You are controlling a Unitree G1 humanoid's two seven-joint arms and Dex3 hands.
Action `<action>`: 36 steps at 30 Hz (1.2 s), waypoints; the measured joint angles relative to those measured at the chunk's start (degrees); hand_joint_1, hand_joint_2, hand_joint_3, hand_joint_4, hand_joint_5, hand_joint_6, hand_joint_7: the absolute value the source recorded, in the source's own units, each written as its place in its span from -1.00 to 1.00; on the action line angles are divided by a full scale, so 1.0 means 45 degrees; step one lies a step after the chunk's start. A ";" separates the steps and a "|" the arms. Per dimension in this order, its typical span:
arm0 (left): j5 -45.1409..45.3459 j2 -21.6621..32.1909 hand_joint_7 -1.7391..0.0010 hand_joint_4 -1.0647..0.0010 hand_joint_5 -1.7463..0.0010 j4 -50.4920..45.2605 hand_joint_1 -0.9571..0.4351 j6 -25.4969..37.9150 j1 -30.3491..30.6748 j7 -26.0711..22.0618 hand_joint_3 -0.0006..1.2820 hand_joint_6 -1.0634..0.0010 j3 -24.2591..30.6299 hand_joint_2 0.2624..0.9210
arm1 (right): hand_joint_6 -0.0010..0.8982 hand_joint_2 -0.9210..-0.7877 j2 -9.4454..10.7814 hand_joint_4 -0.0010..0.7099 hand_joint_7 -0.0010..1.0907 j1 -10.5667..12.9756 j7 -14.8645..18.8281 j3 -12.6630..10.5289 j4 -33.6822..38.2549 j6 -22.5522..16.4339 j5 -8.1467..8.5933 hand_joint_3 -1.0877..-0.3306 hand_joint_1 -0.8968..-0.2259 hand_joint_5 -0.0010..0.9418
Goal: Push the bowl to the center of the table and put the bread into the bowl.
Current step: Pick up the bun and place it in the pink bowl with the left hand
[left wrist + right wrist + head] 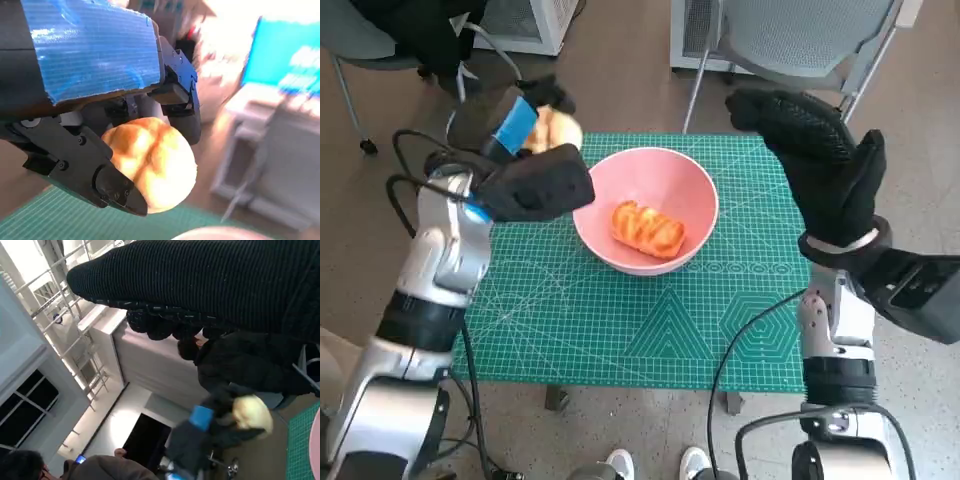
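Note:
A pink bowl stands near the middle of the green mat, with a twisted golden pastry lying in it. My left hand, black with blue tape, hovers above the mat's far left corner beside the bowl and grips a round bread roll. In the left wrist view the roll sits between the black fingers, and the bowl's rim just shows below. My right hand is raised above the mat's far right side, holding nothing. The right wrist view shows the roll too.
Grey chairs stand on the floor behind the table. Black cables loop by my left arm. A person's shoes show at the near edge. A person appears in the right wrist view.

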 measured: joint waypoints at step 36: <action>-0.0181 -0.2499 -0.32 -0.45 -0.22 0.0197 0.38 -0.1579 0.0354 -0.1010 -0.97 -0.23 -0.0743 1.00 | -1.00 -1.00 -0.0002 -0.83 -0.52 0.0122 0.0051 -0.0096 -0.0072 -0.0039 -0.0020 -0.19 -0.44 -0.98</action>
